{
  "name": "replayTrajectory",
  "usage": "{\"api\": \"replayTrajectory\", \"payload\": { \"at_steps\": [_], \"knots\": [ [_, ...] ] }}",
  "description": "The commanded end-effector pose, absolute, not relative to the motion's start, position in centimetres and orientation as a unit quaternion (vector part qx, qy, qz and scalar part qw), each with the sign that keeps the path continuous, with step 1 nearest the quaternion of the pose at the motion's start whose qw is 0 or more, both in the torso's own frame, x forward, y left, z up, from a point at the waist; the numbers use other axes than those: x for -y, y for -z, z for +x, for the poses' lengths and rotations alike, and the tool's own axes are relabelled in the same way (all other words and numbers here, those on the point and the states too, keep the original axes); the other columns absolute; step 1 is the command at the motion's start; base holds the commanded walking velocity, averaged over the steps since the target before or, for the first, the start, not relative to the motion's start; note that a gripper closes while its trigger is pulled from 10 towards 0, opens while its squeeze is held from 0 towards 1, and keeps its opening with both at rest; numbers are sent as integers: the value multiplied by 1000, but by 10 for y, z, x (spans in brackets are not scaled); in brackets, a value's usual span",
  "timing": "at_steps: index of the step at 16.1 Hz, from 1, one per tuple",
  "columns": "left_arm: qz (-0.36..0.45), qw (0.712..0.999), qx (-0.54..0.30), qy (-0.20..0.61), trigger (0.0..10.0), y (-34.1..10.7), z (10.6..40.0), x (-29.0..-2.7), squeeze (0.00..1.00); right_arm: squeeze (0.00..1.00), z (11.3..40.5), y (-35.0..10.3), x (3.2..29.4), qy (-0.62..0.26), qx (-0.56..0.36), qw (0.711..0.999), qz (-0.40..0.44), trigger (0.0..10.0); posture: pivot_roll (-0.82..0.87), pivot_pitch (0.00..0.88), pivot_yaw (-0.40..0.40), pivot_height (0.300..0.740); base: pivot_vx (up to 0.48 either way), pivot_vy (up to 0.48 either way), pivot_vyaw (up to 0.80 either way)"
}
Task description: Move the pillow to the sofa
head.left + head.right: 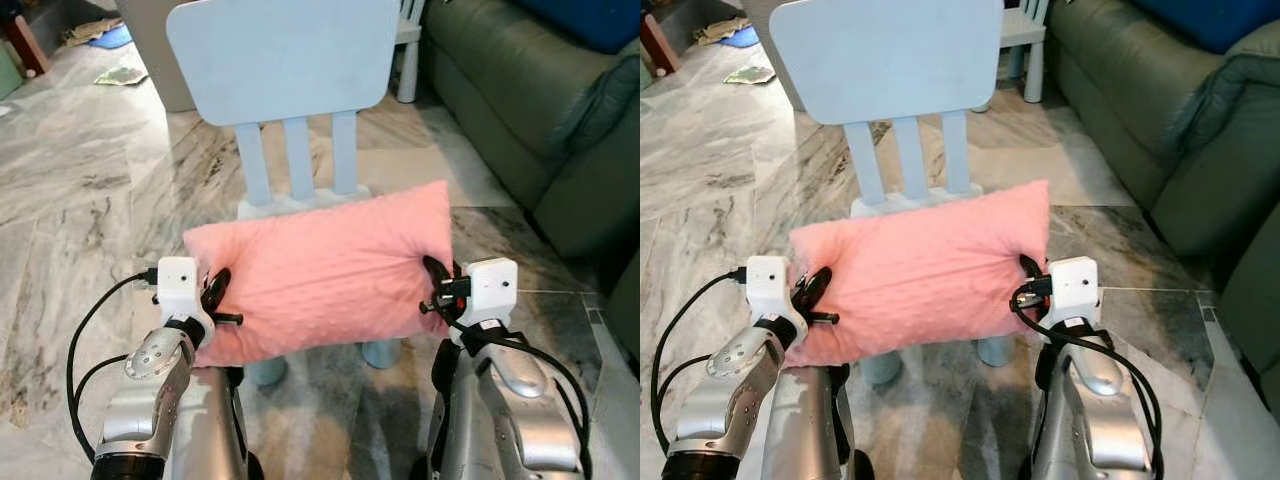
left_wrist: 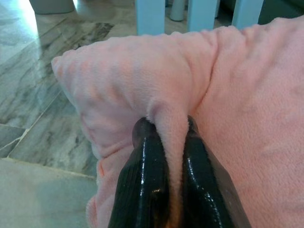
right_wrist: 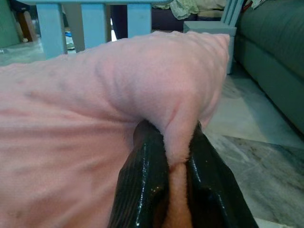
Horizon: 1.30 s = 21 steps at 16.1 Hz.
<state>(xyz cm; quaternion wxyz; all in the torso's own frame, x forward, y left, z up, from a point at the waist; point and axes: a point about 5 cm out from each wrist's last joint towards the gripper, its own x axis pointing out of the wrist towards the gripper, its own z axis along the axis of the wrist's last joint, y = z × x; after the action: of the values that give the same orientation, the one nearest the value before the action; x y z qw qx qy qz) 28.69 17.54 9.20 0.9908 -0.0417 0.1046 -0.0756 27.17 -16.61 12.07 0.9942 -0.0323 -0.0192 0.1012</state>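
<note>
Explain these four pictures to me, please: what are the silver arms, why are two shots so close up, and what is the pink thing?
You are looking through a walking household robot's own cameras. The two wide pictures come from its head, looking down at its two silver arms. The two close pictures come from a camera on each wrist, looking along that hand's two black fingers. The pink thing is a pillow held up above the seat of a small light blue chair. The left hand pinches a fold of the pillow's left end, and the right hand pinches its right end, fabric squeezed between the fingers. A dark green sofa stands to the right, on a marble floor.
</note>
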Motion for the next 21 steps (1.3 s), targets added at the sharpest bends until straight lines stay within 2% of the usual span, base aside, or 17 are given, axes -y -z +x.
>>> {"api": "replayTrajectory", "payload": {
  "at_steps": [1, 8, 21],
  "knots": [
    [-34, 991, -107, 68, 10000, -92, 283, -179, 0, 0, 271, -130, 167, -93, 34, 995, -31, 10000, -18, 0, 59, 365, 0, 0, 0],
    [-36, 991, -106, 75, 10000, -95, 286, -173, 0, 0, 274, -146, 172, -84, 49, 995, -34, 10000, -34, 0, 51, 369, 0, 0, 0],
    [-36, 990, -108, 81, 10000, -94, 288, -170, 0, 0, 275, -148, 174, -74, 42, 996, -28, 10000, -42, 0, 55, 510, 0, 0, 0]
  ]
}}
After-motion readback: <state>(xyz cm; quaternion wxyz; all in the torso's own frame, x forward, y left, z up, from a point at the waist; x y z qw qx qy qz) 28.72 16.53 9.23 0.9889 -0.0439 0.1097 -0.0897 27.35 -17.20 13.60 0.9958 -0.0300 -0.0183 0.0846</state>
